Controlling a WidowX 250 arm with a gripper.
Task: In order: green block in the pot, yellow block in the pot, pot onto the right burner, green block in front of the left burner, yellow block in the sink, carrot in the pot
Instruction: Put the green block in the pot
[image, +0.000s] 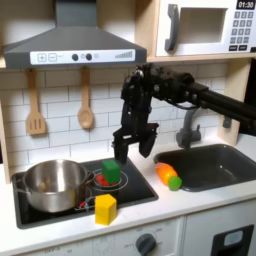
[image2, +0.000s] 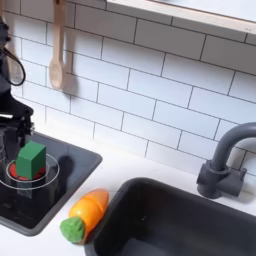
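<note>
A green block (image2: 31, 158) sits on the red-ringed burner (image2: 12, 172) of the black stovetop (image2: 70, 165), at the second exterior view's left. My gripper (image2: 12, 122) hangs just behind it, dark fingers pointing down, their spread hard to read. A carrot (image2: 84, 215) lies on the white counter (image2: 120, 172) between stovetop and sink (image2: 180, 225), green end nearest the camera. A wooden spoon (image2: 58, 50) hangs on the tiled wall above; a grey faucet (image2: 225, 160) stands right.

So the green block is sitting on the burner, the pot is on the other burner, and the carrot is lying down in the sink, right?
Not quite: the carrot is not in the sink. It lies on the counter beside the basin, as the second exterior view shows clearly. The rest holds: the green block sits on a burner and the pot on the other burner, seen in the first exterior view.
</note>
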